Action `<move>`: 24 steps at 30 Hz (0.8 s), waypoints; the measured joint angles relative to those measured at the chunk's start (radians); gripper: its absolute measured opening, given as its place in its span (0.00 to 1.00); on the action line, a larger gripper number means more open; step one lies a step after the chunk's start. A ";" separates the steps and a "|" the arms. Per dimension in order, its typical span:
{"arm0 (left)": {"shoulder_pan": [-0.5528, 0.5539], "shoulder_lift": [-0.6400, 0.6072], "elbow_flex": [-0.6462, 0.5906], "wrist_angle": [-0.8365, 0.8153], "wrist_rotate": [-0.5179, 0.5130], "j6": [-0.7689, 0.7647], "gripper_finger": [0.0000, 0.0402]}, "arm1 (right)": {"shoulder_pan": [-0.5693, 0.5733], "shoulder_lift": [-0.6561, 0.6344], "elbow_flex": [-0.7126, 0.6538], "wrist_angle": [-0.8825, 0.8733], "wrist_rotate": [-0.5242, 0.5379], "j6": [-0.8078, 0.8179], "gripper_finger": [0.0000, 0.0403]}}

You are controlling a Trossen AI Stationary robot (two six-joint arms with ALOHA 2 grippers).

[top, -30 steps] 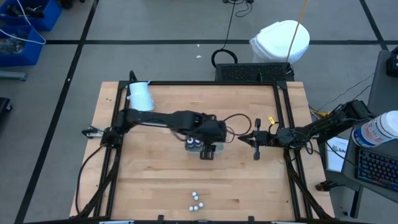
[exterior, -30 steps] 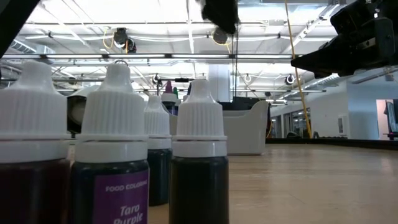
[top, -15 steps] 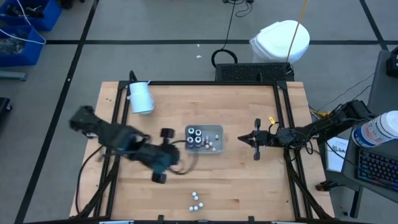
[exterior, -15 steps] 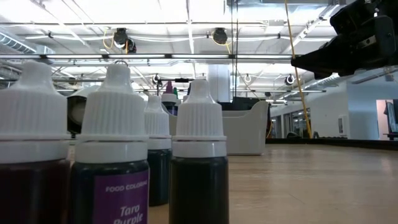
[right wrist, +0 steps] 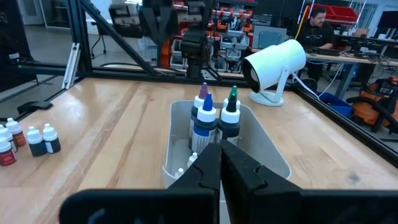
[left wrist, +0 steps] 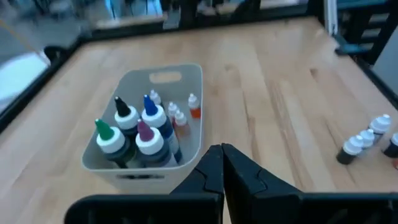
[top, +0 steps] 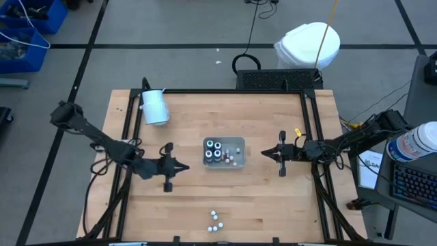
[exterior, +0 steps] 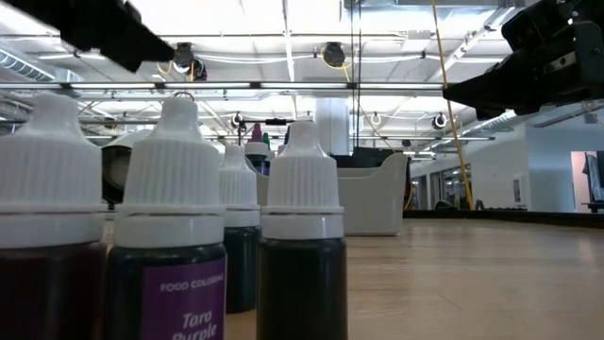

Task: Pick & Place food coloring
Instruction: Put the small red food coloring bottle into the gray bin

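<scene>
**A:** What is the high view showing you?

**B:** The tray (top: 236, 145) is sitting mid-table, holding four dark bottles (top: 214, 152). A few loose bottles (top: 215, 221) are standing near the front edge. Your left gripper (top: 179, 166) is hovering just left of the tray, fingers pressed together, holding nothing. Your right gripper (top: 268, 153) is waiting on the tray's other side, also closed and empty.

**A:** And the low view?

**B:** White-capped upright bottles (exterior: 302, 247) are filling the foreground.

**A:** The wrist views?

**B:** The left one is facing the tray (left wrist: 186, 78); loose bottles (left wrist: 364, 142) are standing off to one side. Left looks slightly nearer them.
</scene>
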 joint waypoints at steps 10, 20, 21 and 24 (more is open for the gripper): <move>0.000 0.028 -0.308 0.544 -0.045 0.117 0.02 | -0.002 0.019 0.000 -0.003 0.003 -0.028 0.00; 0.001 0.029 -0.396 0.563 -0.092 0.113 0.02 | -0.002 0.076 0.000 -0.001 0.007 -0.027 0.00; 0.001 0.030 -0.411 0.563 -0.109 0.098 0.03 | -0.002 0.081 0.000 -0.001 0.006 -0.027 0.00; 0.002 0.030 -0.445 0.563 -0.151 0.043 0.02 | -0.002 0.097 0.000 -0.002 0.006 -0.027 0.00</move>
